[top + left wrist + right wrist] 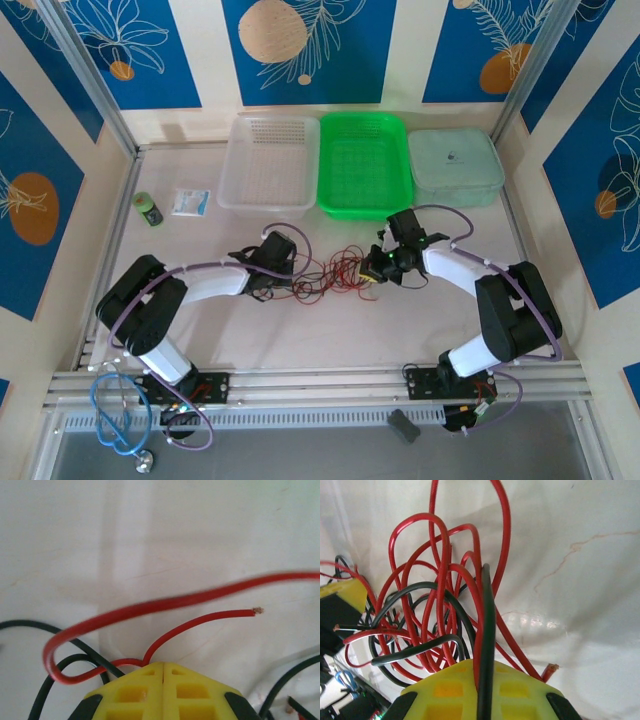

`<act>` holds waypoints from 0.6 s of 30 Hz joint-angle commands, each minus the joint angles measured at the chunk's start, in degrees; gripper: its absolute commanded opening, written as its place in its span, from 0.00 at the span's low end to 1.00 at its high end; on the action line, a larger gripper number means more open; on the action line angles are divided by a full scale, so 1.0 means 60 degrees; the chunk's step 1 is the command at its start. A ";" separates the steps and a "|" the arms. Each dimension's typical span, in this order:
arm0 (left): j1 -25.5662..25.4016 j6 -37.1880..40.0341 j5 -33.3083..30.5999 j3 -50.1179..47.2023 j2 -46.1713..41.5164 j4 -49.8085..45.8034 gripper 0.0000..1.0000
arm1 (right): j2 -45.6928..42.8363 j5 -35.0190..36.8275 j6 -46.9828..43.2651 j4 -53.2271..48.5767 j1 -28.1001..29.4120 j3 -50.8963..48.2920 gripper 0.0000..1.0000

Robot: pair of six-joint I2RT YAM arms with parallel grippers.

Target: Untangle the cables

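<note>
The cables lie tangled mid-worktop, between the arms. The left claw pinches a red strand; the right claw pinches black and red strands. Advised: draw apart slowly and low, stopping if loops tighten.

cables: red and black
left gripper: yellow, black corners
right gripper: yellow, black corners
basket: bright green
tray: clear, whitish
box: pale mint
wall panels: blue, white leaf outlines, orange discs
table: off-white

Bright, even light (wrist close-ups softly blurred).
</note>
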 commanded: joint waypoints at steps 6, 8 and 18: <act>-0.0154 0.0994 0.0730 0.0357 -0.1130 -0.0621 0.12 | 0.0171 -0.1457 -0.0675 0.1926 0.0045 -0.0663 0.00; -0.0399 0.1438 0.0862 0.0519 -0.1534 -0.0635 0.31 | 0.0301 -0.1575 -0.0691 0.2143 0.0086 -0.0652 0.00; -0.0934 0.2734 0.1682 0.0540 -0.2358 -0.0458 0.75 | 0.0940 -0.2092 -0.0764 0.2662 0.0080 -0.0359 0.00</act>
